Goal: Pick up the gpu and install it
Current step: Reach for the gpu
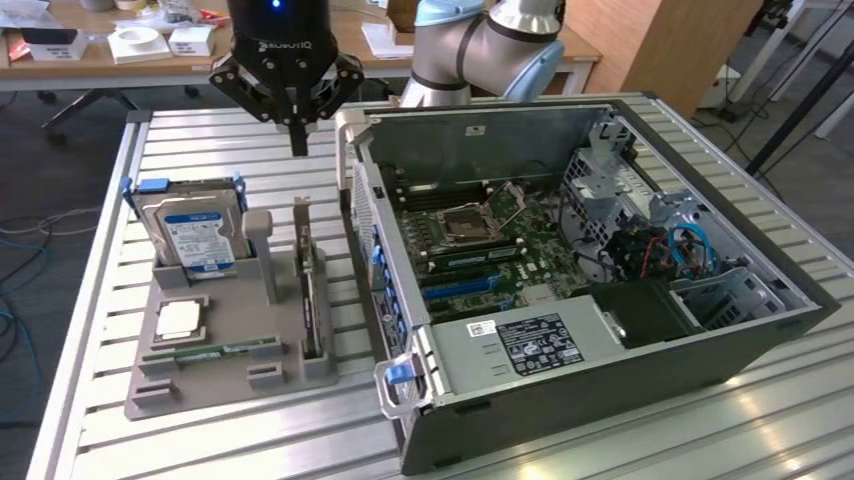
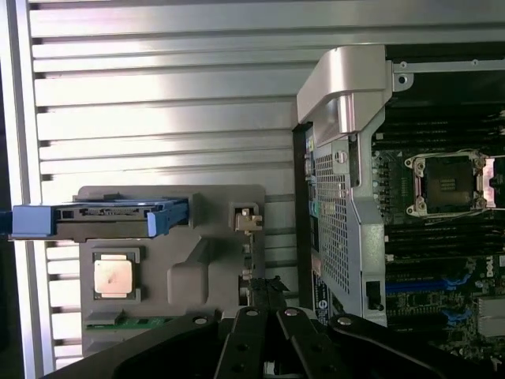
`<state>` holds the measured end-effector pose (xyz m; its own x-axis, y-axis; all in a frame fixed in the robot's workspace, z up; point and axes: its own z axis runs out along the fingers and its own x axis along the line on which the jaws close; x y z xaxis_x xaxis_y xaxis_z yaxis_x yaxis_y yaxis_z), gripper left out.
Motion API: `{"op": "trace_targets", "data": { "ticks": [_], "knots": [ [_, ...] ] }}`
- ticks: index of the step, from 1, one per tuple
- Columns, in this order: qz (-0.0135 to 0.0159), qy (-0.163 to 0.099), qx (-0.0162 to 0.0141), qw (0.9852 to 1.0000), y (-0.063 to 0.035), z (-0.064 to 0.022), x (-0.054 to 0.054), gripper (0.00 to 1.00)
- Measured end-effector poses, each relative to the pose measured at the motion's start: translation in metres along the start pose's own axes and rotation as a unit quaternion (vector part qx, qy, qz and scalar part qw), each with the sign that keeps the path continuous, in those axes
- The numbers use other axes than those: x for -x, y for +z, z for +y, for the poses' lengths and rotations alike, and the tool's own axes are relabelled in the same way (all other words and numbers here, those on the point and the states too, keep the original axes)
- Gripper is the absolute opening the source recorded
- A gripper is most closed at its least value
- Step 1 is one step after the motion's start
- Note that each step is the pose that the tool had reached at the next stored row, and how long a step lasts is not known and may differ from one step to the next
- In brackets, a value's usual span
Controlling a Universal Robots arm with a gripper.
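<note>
Below the closed fingers (image 1: 299, 136), the gpu (image 1: 311, 300) stands in its holder (image 1: 214, 335).

Exterior view: bright, even indoor light from above. Tabletop (image 1: 747, 430) carries a broad pale sheen toward the exterior view's right. Soft shadow falls on the slats beside the computer case (image 1: 601, 420); its dark outer wall stays dim, while the board inside is evenly lit.

Wrist view: harsher contrast. Tabletop (image 2: 158, 103) is washed out to white in bands. The case's silver corner glares. Pincer (image 2: 267, 316) is near-black, with little surface detail. Faint bluish cast overall.
</note>
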<state>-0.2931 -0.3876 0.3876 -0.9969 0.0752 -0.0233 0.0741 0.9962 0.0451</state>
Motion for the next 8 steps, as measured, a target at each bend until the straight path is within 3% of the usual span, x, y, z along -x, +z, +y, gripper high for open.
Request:
{"op": "trace_targets", "data": {
  "ticks": [8],
  "knots": [
    [0.0,0.0,0.0,1.0,-0.0002,-0.0037,-0.0005,0.1]
  ]
}}
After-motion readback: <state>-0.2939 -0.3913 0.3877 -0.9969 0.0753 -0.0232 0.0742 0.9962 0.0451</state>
